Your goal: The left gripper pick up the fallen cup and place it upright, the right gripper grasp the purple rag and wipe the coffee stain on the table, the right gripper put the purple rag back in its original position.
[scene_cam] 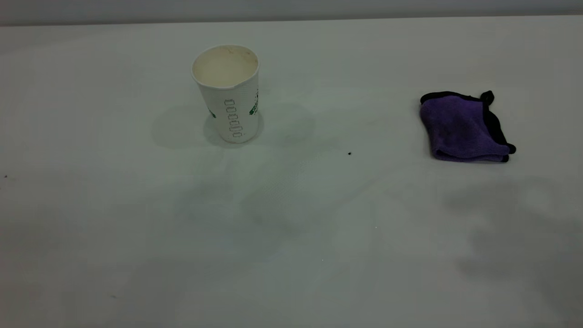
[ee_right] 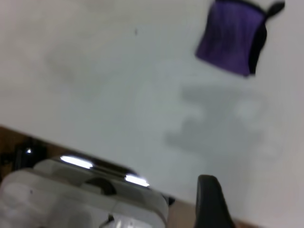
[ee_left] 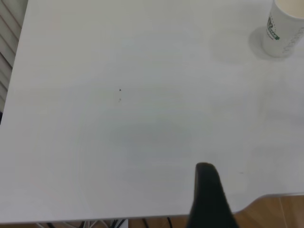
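Seen from the exterior camera, the bench (scene_cam: 91, 228) carries the cup (scene_cam: 228, 93) upright, mouth up with its cream inside showing, standing toward the far edge and left of the middle. Well apart from it, toward the right edge, the purple rag (scene_cam: 463, 127) lies folded with black edging along its far and right sides. Between the two, nearer the middle, sits one tiny dark speck (scene_cam: 349, 153). No round brown blot shows on the white surface in this view, and neither arm appears in it; only soft shadows fall across the near half of the bench.

From the left wrist camera, a single black finger of the left end effector (ee_left: 209, 197) rises above the near edge of the bench, well away from the cup (ee_left: 283, 29), whose green band is partly visible. With only one finger in sight, I cannot tell whether this end effector is released or clenched; nothing is seen in it. Two faint specks (ee_left: 119, 90) mark the surface here, and wooden floor shows past the bench corner.

From the right wrist camera, one black finger of the right end effector (ee_right: 211, 202) hangs near the bench edge, well apart from the purple rag (ee_right: 232, 38). Its state cannot be told either. A white machine housing (ee_right: 80, 199) sits below the edge, shown only in this view.
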`<state>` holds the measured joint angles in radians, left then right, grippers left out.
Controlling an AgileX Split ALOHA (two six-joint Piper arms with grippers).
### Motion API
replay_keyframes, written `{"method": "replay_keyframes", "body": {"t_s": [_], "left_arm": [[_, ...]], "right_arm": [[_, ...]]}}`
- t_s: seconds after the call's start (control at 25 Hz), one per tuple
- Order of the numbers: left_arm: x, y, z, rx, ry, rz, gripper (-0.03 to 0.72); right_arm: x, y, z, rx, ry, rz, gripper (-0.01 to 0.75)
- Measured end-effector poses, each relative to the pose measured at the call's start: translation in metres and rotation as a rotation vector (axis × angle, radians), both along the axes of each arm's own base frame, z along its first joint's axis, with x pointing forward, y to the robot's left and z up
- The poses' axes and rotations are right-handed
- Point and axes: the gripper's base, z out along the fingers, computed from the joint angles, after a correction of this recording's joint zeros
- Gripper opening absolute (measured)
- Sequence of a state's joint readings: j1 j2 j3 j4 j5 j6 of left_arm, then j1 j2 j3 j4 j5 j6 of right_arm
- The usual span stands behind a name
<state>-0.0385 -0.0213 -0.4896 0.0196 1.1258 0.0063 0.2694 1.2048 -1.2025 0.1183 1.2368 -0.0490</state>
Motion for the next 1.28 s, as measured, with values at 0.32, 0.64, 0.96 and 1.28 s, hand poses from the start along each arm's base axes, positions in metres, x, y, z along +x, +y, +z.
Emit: {"method": "replay_keyframes", "body": {"t_s": [0.32,0.64,0.96,1.28], "left_arm": [[0.000,0.000,0.000,0.000,0.000,0.000,0.532],[0.000,0.000,0.000,0.000,0.000,0.000,0.532],[0.000,0.000,0.000,0.000,0.000,0.000,0.532],[0.000,0.000,0.000,0.000,0.000,0.000,0.532]], "right_arm": [[-0.089,-0.025,-0.055,-0.006,0.042,-0.022,0.511],[-0.146,-0.049,-0.101,-0.029,-0.090,-0.101,0.511],[-0.172,-0.057,-0.101,0.024,-0.280,-0.109,0.511],[-0.178,-0.059,-0.099,0.038,-0.323,-0.114,0.511]]}}
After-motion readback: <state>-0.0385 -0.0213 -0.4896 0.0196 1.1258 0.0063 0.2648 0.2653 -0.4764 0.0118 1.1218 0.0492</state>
